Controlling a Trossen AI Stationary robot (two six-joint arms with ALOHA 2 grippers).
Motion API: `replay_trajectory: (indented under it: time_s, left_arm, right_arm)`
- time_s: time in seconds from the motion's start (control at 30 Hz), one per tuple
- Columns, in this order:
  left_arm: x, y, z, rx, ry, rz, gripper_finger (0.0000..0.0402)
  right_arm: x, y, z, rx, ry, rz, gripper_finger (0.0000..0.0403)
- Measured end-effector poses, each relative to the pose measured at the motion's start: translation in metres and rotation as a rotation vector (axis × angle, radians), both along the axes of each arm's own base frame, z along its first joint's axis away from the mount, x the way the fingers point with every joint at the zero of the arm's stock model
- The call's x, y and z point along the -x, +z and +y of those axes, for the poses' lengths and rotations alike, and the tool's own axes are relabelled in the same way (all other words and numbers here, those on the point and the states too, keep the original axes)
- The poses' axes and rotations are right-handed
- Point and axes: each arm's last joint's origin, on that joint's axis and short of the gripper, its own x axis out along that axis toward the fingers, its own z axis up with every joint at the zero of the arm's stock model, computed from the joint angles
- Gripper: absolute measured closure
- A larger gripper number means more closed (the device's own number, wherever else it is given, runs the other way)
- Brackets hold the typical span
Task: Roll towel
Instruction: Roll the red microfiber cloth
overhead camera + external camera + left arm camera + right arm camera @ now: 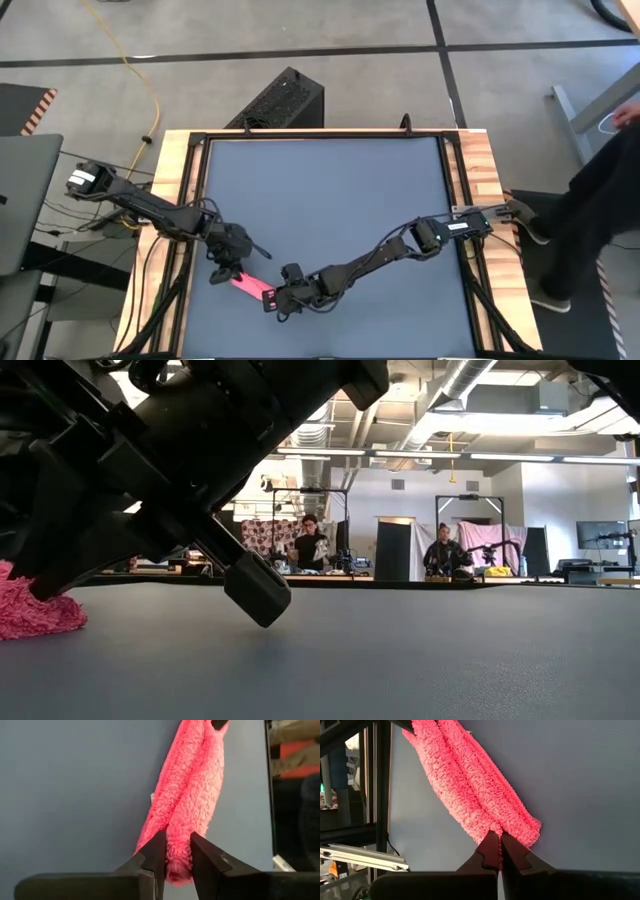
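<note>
Stretched low across the grey table [330, 190], right arm [380, 255] reaching inward, left arm [150, 208] angled in. Between them, near the front edge, the towel [252, 288], a narrow folded strip. Left gripper [173, 862] pinching one end; right gripper [497, 851] clamped on the other.

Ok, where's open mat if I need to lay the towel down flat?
The far and right mat are bare, up to the wooden rim. It is crowded near-left, where the left gripper and right gripper each pinch an end of the towel.
</note>
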Motion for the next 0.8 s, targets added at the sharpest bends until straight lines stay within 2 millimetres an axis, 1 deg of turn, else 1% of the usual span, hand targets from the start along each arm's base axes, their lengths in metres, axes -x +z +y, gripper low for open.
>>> replay_trajectory:
  time_s: [0.17, 0.27, 0.4, 0.43, 0.5, 0.63, 0.7, 0.8]
  left_arm:
    - [-0.001, 0.005, 0.002, -0.031, -0.065, 0.006, 0.0317]
    - [-0.001, 0.008, 0.006, -0.061, -0.059, 0.034, 0.0293]
    - [0.0, 0.018, 0.012, -0.095, -0.042, 0.061, 0.0267]
    - [0.0, 0.023, 0.013, -0.101, -0.042, 0.052, 0.0264]
    - [-0.004, 0.038, 0.014, -0.109, -0.033, -0.01, 0.0259]
    - [-0.005, 0.063, 0.014, -0.147, -0.011, -0.124, 0.0258]
    - [-0.002, 0.077, 0.014, -0.182, 0.004, -0.18, 0.0258]
    - [0.006, 0.092, 0.013, -0.243, -0.007, -0.245, 0.0258]
  right_arm:
    - [-0.001, 0.0, -0.003, -0.001, -0.002, 0.005, 0.0385]
    - [-0.001, 0.0, -0.003, 0.0, -0.002, 0.006, 0.0385]
    - [-0.002, -0.001, -0.006, 0.0, -0.005, 0.01, 0.0385]
    - [-0.002, -0.001, -0.007, -0.001, -0.006, 0.011, 0.0385]
    - [-0.002, -0.001, -0.006, -0.001, -0.007, 0.012, 0.0385]
    - [-0.003, -0.001, -0.01, -0.002, -0.012, 0.013, 0.0385]
    - [-0.004, -0.001, -0.012, -0.004, -0.016, 0.013, 0.0385]
    - [-0.005, -0.001, -0.015, -0.008, -0.015, 0.015, 0.0385]
